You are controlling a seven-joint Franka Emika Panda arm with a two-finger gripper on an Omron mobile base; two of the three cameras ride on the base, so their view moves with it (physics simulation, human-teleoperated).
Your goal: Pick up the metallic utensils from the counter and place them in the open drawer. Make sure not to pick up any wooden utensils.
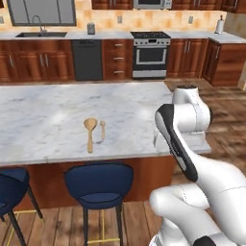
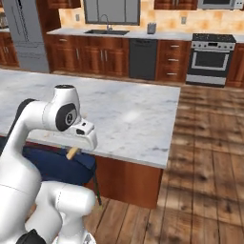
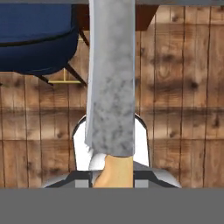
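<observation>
At the pincer: the gripper [image 3: 113, 177] is clenched on the tan handle of a knife [image 3: 110, 87], one of the metallic utensils; its grey blade runs toward 12 o'clock in the hand view.
Beneath the blade: wood plank floor [image 3: 183, 87], with a blue stool [image 3: 37, 41] at 10 o'clock.
Arm: folded low by the near edge of the counter [image 1: 48, 115]; in the right base view the tan handle [image 2: 72, 153] pokes out under the wrist, just off the counter's rim.
Wooden utensils: the long wooden spoon [image 1: 90, 133] and the small spoon [image 1: 102, 129] lie side by side on the marble, at 9 o'clock from the arm in the left base view.
Stools: two blue seats [image 1: 98, 182] stand along the counter's near side.
Far wall: an oven [image 1: 151, 54], a dishwasher [image 1: 87, 59] and a sink [image 1: 41, 34] at 12 o'clock.
</observation>
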